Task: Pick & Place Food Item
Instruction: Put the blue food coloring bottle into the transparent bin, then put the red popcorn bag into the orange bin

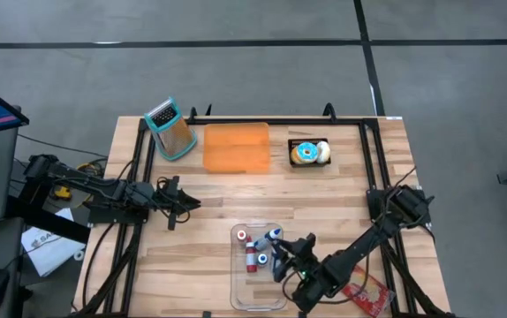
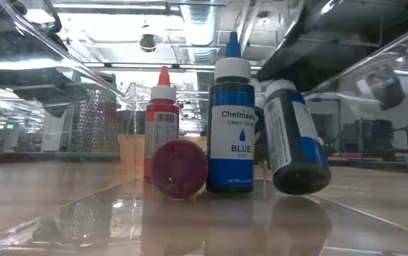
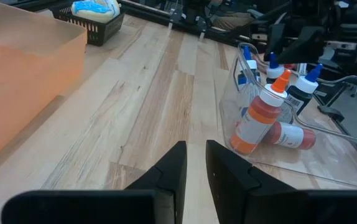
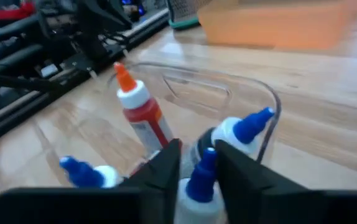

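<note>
A clear tray (image 1: 236,291) near the table's front edge holds several food-colour bottles. A red one (image 4: 138,115) and a blue one (image 2: 232,128) stand upright; a dark one (image 2: 293,139) leans. My right gripper (image 4: 198,163) is low over the tray's right part (image 1: 280,261), open a little. Its fingers stand on either side of a blue-tipped bottle's cap (image 4: 202,177), with a thin gap beside the cap. My left gripper (image 1: 187,205) waits shut over bare wood at the left. A doughnut (image 1: 306,153) lies in a black basket at the far side.
An orange tray (image 1: 236,147) lies at the far middle, with a metal grater (image 1: 170,130) in a teal holder to its left. A red packet (image 1: 368,296) lies near the front right corner. Bare wood stretches between the clear tray and the orange tray.
</note>
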`<state>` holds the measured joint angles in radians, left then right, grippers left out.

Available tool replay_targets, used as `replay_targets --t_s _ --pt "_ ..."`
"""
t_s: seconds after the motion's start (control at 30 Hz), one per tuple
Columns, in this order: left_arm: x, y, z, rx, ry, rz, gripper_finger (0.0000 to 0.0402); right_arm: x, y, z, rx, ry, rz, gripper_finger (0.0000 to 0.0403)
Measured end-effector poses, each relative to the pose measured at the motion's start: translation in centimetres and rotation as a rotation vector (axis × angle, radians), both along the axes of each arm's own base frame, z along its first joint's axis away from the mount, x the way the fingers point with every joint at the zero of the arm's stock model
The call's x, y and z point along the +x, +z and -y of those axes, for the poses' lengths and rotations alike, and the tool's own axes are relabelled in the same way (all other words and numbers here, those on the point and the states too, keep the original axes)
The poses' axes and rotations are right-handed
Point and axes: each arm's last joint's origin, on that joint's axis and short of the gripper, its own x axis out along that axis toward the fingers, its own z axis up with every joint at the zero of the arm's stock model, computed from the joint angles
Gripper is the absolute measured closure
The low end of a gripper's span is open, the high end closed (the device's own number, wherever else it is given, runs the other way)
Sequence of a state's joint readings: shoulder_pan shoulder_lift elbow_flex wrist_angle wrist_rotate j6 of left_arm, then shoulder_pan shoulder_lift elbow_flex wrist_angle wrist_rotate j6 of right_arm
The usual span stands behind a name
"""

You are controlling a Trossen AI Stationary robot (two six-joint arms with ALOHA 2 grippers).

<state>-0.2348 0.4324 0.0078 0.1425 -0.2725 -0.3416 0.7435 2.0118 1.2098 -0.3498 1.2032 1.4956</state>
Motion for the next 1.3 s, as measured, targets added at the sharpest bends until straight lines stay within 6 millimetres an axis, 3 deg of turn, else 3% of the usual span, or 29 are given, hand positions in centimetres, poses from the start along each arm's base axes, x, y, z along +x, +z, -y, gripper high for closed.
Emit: replay_targets --t_s 0.17,0.3,0.6,0.73,0.9,1.0,1.17,1.3 --pt "0.0 0.0 0.0 0.0 0.0 0.0 0.0343 -0.5 1.2 0.3 -0.032 -0.007 0.003 0.0236" --pt "0.0 0.0 0.0 0.0 0.0 0.0 0.0344 -1.7 2.8 1.0 -0.059 -0.016 -0.035 0.02" --pt "0.0 0.0 0.0 0.0 0.0 0.0 0.0343 -6.7 8.6 3.9 -0.16 -0.03 -0.113 0.0203" --pt "0.0 0.0 0.0 0.0 0.0 0.0 0.0345 -7.6 9.8 5.0 -0.157 0.013 -0.092 0.0219" --pt "0.0 0.0 0.0 0.0 0.0 0.0 0.0343 -6.8 9.4 7.2 -0.109 0.105 -0.09 0.0237" --pt "0.0 0.0 0.0 0.0 0.0 0.0 0.0344 -5.4 9.3 9.1 -0.092 0.262 -0.077 0.0245" --pt "0.0 0.0 0.0 0.0 0.0 0.0 0.0346 -3.6 9.5 14.2 -0.048 0.564 0.091 0.0256" --pt "0.0 0.0 0.0 0.0 0.0 0.0 0.0343 -3.0 8.7 18.6 0.014 0.687 0.074 0.0264"
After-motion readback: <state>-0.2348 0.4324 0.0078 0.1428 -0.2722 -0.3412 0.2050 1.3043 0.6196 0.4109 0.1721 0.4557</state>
